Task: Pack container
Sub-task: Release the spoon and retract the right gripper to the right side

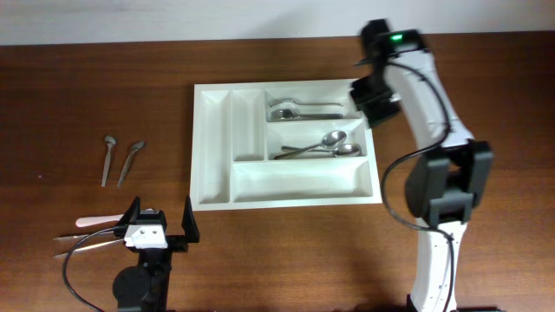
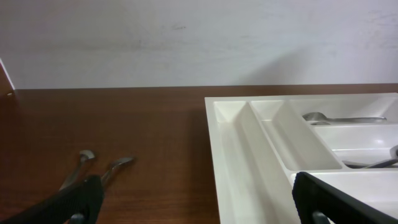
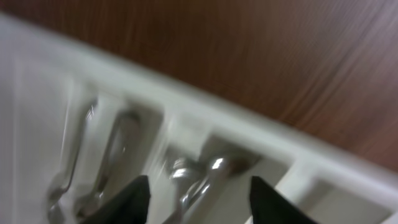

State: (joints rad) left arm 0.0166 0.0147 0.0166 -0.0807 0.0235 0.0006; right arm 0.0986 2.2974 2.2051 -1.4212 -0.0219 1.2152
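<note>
Lying at middle of brown wooden tabletop [image 1: 69, 104]: large white rectangular plastic cutlery tray [image 1: 212, 147], long side running left-right, stowed metal spoons [image 1: 321, 146] sitting in far-right compartments. Hovering over tray's far-right corner: right claw [image 1: 371, 97], fingers [image 3: 134, 199] spread, pinching nothing. Hanging near-left of tray: left claw [image 1: 160, 227], spread wide, empty. Lying left of tray, far-left of left claw: two loose metal spoons [image 1: 129, 165], handles running near-far, bowls far. Judging left arm nearer, right arm well apart across tray; likely needing fingers straddling handle crosswise.
</note>
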